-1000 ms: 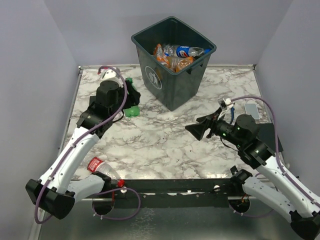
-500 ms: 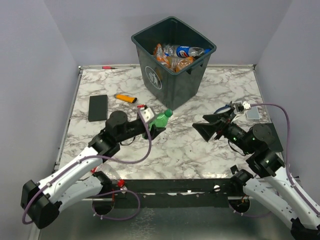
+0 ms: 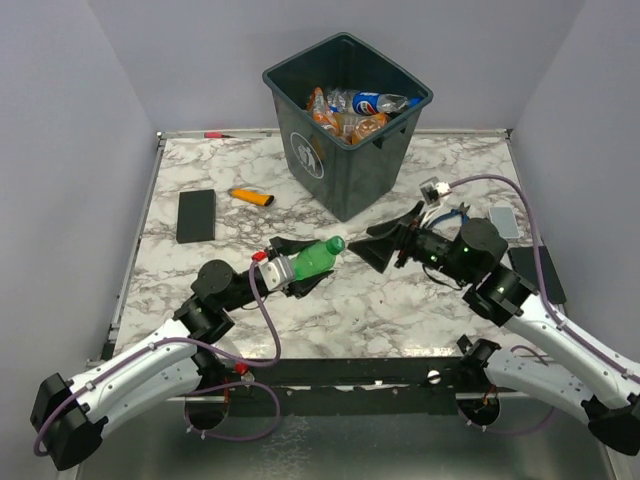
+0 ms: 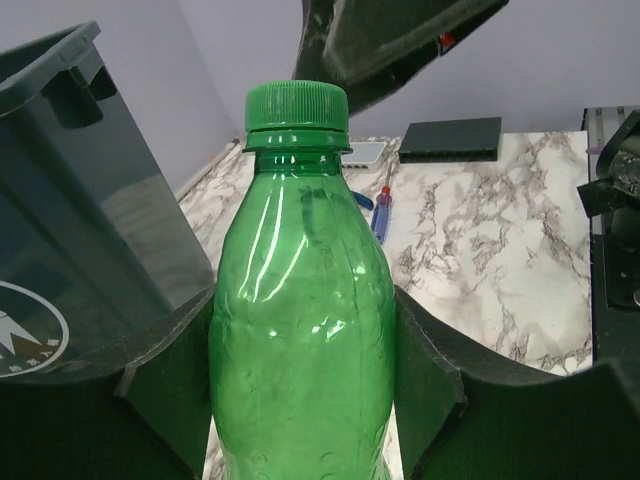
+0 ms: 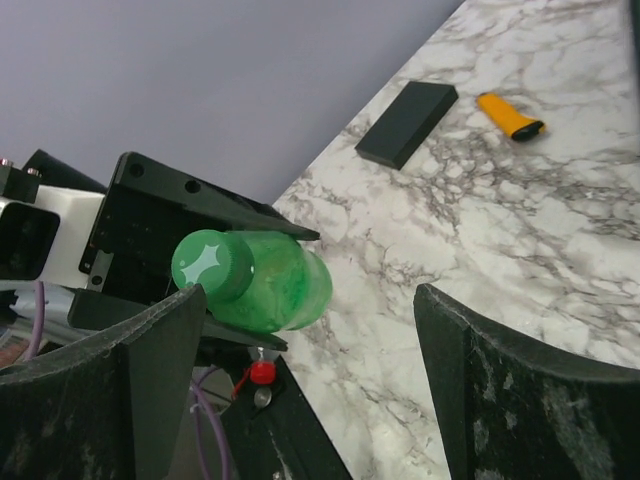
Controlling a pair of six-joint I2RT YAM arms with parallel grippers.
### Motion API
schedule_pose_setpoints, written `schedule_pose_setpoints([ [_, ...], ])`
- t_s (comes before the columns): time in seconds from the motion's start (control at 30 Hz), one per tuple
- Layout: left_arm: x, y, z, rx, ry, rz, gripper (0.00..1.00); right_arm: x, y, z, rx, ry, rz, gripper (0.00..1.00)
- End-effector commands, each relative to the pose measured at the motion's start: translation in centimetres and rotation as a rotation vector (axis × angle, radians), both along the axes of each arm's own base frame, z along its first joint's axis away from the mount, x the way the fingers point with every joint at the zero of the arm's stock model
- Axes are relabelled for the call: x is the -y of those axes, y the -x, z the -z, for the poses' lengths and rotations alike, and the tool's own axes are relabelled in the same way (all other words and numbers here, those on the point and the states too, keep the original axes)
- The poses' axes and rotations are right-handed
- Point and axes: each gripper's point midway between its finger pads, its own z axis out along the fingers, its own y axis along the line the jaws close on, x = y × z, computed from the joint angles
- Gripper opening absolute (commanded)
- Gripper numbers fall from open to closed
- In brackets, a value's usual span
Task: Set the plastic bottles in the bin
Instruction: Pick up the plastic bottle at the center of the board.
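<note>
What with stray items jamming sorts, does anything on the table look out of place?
Yes: an orange hand tool and a pad lie left of the bin, stray clutter for this job. Nothing looks spilled.

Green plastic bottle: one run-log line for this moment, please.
left gripper: shut on green plastic bottle | right gripper: open, facing bottle cap | dark green-grey bin: part full

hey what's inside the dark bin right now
The bin holds a heap of plastic bottles, with orange ones and a blue-labelled clear one on top. Anything beneath that layer is hidden by them and the bin's walls.
</note>
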Motion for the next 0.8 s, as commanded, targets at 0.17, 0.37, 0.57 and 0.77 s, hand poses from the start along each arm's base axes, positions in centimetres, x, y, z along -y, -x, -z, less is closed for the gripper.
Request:
schedule_pose_setpoints([
  [0.17,-0.2,-0.8,-0.2,0.031,0.017,-0.062,0.13,-3.1,0.1,-2.1,0.057,-0.076,-0.010,0.85],
  [0.37,0.0,-0.8,0.0,0.024,0.012,-0.061,0.13,-4.3,-0.2,-2.1,0.052,-0.085,-0.038,0.83],
  [0.57,-0.1,-0.8,0.0,0.023,0.014,-0.068,0.13,-5.8,-0.5,-1.6,0.024,-0.096,-0.074,0.64],
  [0.77,-0.3,-0.8,0.0,0.030,0.017,-0.079,0.13,-6.7,-0.4,-1.3,0.011,-0.095,-0.099,0.57],
])
